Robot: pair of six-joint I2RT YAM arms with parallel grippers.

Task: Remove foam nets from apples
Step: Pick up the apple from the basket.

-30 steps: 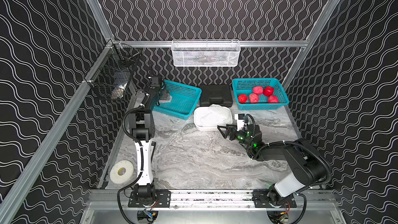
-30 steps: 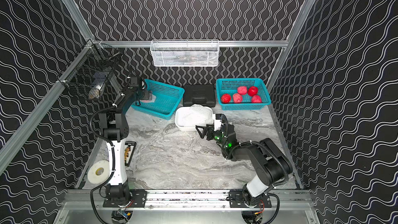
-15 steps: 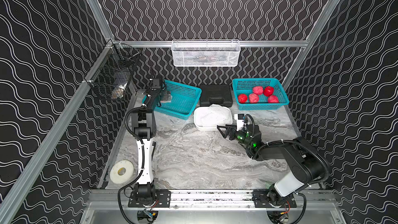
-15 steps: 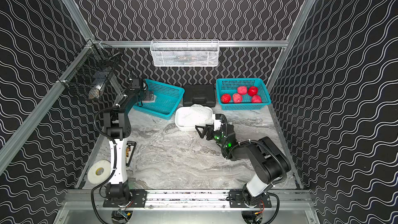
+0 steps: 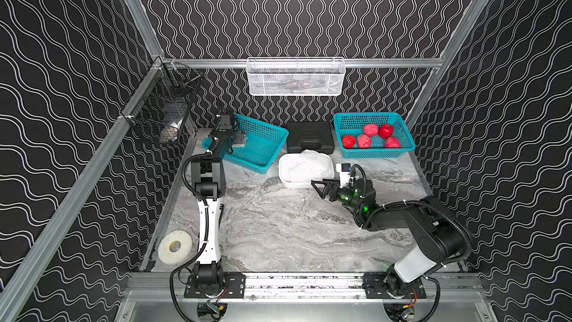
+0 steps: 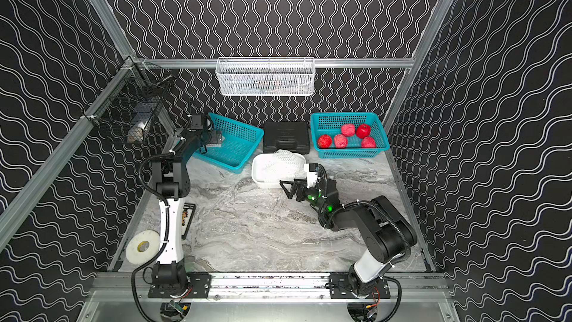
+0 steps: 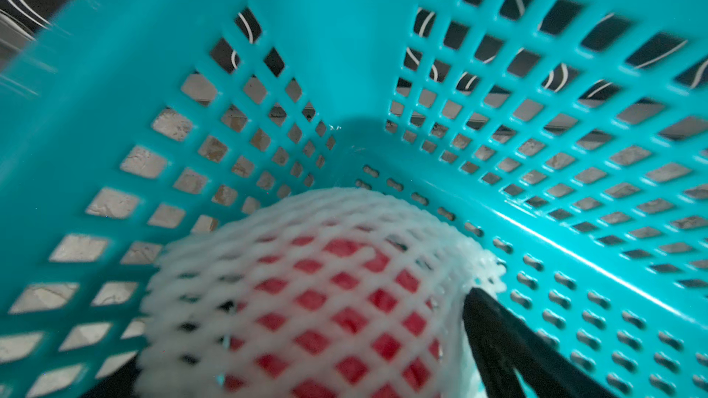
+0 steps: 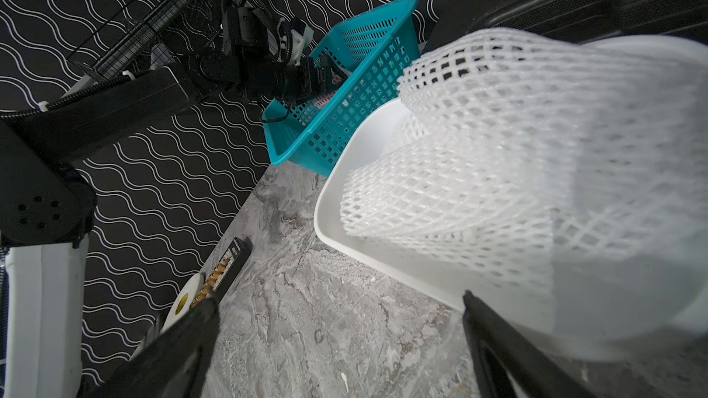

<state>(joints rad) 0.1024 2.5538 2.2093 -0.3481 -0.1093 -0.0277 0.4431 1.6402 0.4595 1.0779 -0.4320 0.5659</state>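
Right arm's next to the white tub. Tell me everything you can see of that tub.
The white tub is shallow, smooth and plastic-looking, with rounded corners, sitting flat on the marble table just in front of the black case, a teal basket close beside it. It holds empty white foam nets, one bulging above the far rim. The open right gripper hovers at its near right corner; whether they touch cannot be told.

Netted apple point(image 7: 344, 319) in teal basket point(image 7: 344, 51), loose foam nets point(image 8: 498, 147) in tub point(image 8: 367, 135)
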